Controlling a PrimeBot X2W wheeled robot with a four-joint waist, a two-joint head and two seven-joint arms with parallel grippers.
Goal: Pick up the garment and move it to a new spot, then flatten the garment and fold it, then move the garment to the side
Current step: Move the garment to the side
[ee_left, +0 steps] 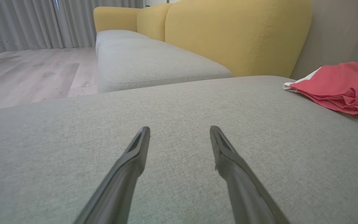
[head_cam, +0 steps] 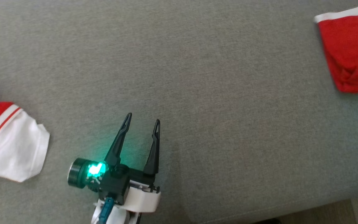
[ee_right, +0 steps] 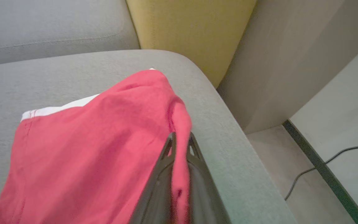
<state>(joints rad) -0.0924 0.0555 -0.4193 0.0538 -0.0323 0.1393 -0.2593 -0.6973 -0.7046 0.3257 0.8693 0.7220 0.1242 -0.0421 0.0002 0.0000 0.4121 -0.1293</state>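
Observation:
The garment [head_cam: 350, 53], red with a white band, lies bunched at the far right of the grey sofa cushion [head_cam: 197, 77]. In the right wrist view my right gripper [ee_right: 180, 138] is shut on a raised fold of the garment [ee_right: 89, 140], near the cushion's rounded corner. My left gripper [head_cam: 143, 119] hovers low over bare cushion, open with nothing between its fingers. From the left wrist view the left gripper [ee_left: 179, 130] points across the seat, and the garment [ee_left: 340, 84] sits well off to its right.
A second red and white cloth [head_cam: 11, 149] lies at the cushion's left edge. A yellow backrest [ee_left: 238, 34] rises behind the seat. The cushion's front edge [head_cam: 291, 214] drops to the floor. A cable [ee_right: 322, 165] runs on the floor beside the sofa.

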